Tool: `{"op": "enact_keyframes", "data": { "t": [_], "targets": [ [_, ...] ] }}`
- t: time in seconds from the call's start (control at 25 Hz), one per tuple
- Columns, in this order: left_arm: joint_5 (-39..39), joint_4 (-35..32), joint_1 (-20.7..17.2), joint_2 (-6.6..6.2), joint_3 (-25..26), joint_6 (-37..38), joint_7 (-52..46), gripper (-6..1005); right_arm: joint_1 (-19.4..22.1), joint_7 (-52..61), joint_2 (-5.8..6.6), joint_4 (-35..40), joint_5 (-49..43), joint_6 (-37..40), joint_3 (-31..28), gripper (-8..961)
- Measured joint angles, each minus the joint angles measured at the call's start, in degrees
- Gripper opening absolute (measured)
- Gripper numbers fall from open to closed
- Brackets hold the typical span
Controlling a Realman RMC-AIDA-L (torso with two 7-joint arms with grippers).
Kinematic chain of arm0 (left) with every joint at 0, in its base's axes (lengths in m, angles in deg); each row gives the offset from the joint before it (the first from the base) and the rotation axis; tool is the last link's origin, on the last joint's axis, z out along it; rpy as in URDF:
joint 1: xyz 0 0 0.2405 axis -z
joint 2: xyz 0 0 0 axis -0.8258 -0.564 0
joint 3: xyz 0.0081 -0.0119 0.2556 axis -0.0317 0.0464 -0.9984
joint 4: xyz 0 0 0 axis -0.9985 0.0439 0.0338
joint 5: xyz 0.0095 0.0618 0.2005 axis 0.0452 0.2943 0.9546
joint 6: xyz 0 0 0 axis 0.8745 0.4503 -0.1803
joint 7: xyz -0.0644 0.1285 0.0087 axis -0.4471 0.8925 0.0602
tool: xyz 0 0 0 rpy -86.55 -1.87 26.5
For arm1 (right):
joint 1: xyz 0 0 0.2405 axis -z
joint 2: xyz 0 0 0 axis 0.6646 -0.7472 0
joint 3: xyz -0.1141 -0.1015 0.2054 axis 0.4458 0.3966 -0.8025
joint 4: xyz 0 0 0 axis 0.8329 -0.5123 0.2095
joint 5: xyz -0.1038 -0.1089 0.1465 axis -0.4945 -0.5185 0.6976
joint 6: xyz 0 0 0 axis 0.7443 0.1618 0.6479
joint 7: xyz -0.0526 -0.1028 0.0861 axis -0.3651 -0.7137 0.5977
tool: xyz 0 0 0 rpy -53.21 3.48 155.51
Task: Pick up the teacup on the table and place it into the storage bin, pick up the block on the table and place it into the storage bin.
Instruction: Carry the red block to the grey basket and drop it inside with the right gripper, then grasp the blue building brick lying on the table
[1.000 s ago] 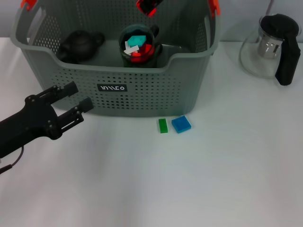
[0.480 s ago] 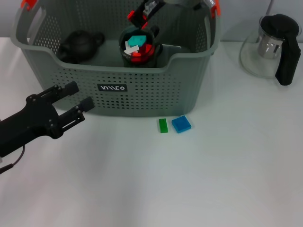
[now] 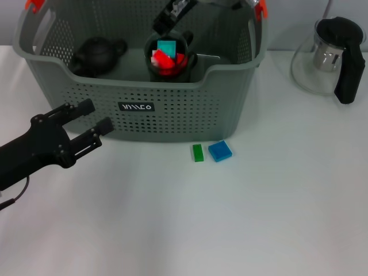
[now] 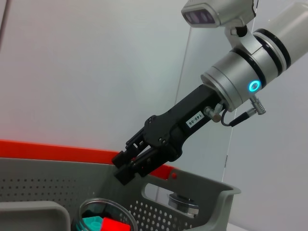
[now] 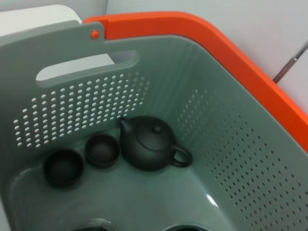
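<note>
Two blocks wait on the table in front of the storage bin.

The green block and blue block, light, stiff, best pinched across their sides, lie well below the right gripper; its grip state I cannot tell. Two teacups sit inside. Left gripper gapes empty.

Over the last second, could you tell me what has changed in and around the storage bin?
The right gripper has come down over the cup of blocks in the storage bin; the red piece it carried is no longer seen at its tip, and the white piece on the pile is now partly covered. The left gripper, green block, blue block and black teapot stayed put.
</note>
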Motion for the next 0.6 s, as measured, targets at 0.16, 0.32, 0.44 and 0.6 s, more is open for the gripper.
{"op": "enact_keyframes", "data": {
  "t": [0.16,0.32,0.44,0.6],
  "targets": [
    [0.0,0.0,0.0,-0.06,0.0,0.0,0.0,628,0.9,-0.2,0.13,2.2,-0.1,0.0,0.0,458],
    [0.0,-0.2,-0.2,-0.07,0.1,0.0,0.0,627,7.8,-0.3,0.38,16.5,2.2,2.5,-1.3,522],
    [0.0,-0.2,-0.3,-0.06,0.5,0.0,0.0,627,15.9,-1.5,0.58,31.5,7.5,6.6,-2.4,547],
    [0.0,-0.2,-0.3,-0.11,0.7,0.0,0.0,627,29.4,-5.8,0.64,50.2,18.0,14.3,-4.3,579]
  ]
}}
